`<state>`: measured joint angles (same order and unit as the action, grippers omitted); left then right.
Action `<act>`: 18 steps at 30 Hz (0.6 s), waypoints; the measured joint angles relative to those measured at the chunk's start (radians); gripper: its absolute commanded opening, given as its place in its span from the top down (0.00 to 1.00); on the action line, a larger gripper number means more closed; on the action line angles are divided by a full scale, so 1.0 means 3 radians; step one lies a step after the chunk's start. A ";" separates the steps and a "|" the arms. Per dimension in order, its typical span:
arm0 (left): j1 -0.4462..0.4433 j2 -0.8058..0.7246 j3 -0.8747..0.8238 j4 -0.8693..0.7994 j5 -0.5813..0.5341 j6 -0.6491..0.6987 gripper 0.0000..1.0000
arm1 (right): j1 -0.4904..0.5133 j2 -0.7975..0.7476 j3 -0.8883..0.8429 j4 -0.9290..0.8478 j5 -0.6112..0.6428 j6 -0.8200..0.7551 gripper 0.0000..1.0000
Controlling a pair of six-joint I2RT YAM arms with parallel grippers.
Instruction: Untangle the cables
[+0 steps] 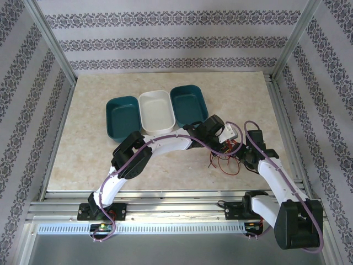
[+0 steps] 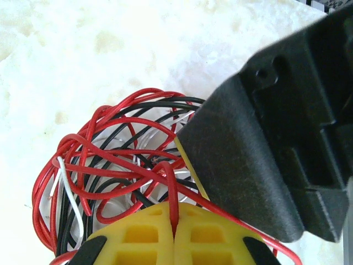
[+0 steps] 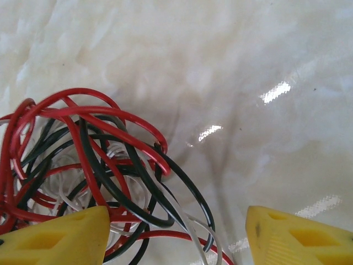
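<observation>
Left wrist view: left gripper (image 2: 174, 238) pinching one red strand (image 2: 172, 193) of thin red, black and whitish cable tangle (image 2: 110, 160) on marbled tabletop (image 2: 83, 49). Right gripper (image 3: 176, 221) spread, tangle at ten o'clock from it, against its left finger.

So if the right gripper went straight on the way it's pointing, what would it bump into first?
Most likely the cables: loops at the tangle's edge lie straight ahead of the right gripper, between its open jaws. The table sits just under them, though depth is hard to judge.
</observation>
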<state>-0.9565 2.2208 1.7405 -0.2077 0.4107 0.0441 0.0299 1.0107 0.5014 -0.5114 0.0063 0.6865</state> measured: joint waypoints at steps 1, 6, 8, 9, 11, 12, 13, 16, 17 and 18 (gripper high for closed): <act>0.0000 -0.0001 0.0000 0.0022 0.0000 -0.0009 1.00 | 0.0000 0.0017 -0.0013 0.0011 0.0006 0.0001 0.34; 0.0000 -0.0019 0.0000 0.0053 -0.0003 -0.0043 1.00 | 0.0000 0.0139 -0.0024 0.0090 0.0033 0.0025 0.35; 0.0000 -0.0029 0.0000 0.0067 -0.0003 -0.0062 1.00 | -0.0001 0.0202 -0.0024 0.0130 0.0038 0.0037 0.36; 0.0000 -0.0033 0.0000 0.0076 -0.0003 -0.0065 1.00 | -0.0005 0.0223 -0.0024 0.0141 0.0038 0.0041 0.36; 0.0000 -0.0045 0.0000 0.0094 -0.0001 -0.0075 1.00 | -0.0005 0.0264 -0.0024 0.0163 0.0038 0.0053 0.36; 0.0000 -0.0051 0.0000 0.0107 -0.0001 -0.0076 1.00 | -0.0005 0.0275 -0.0024 0.0169 0.0038 0.0060 0.36; 0.0000 -0.0057 0.0000 0.0121 -0.0001 -0.0076 1.00 | -0.0005 0.0284 -0.0024 0.0178 0.0038 0.0062 0.36; 0.0003 -0.0075 0.0000 0.0142 0.0001 -0.0078 1.00 | -0.0005 0.0317 -0.0022 0.0200 0.0038 0.0064 0.36; 0.0004 -0.0080 0.0000 0.0150 0.0005 -0.0079 1.00 | -0.0005 0.0332 -0.0020 0.0200 0.0038 0.0065 0.36; 0.0004 -0.0084 0.0000 0.0158 0.0017 -0.0080 1.00 | -0.0005 0.0346 -0.0020 0.0201 0.0038 0.0070 0.37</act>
<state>-0.9554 2.1956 1.7405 -0.1604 0.4156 0.0200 0.0284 1.1145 0.4953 -0.4511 0.0177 0.7074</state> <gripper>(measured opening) 0.047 0.636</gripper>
